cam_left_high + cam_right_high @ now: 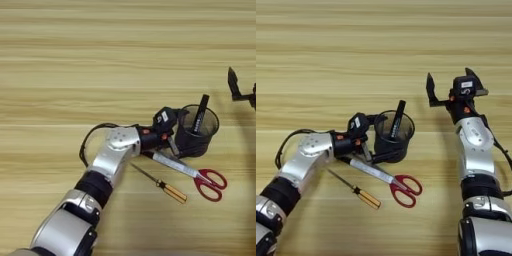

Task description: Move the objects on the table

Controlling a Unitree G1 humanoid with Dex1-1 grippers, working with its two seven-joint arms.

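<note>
Red-handled scissors (387,181) and screwdriver (354,189) lie beside pen cup (393,137) — left claw (370,145) there.

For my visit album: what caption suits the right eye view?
Left gripper at a mesh pen cup holding a marker, scissors alongside; right gripper open above.

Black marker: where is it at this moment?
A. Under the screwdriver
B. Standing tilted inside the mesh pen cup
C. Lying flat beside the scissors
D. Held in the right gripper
B. The black marker stands tilted inside the mesh pen cup, its top poking above the rim; the right gripper is open and empty.
</note>
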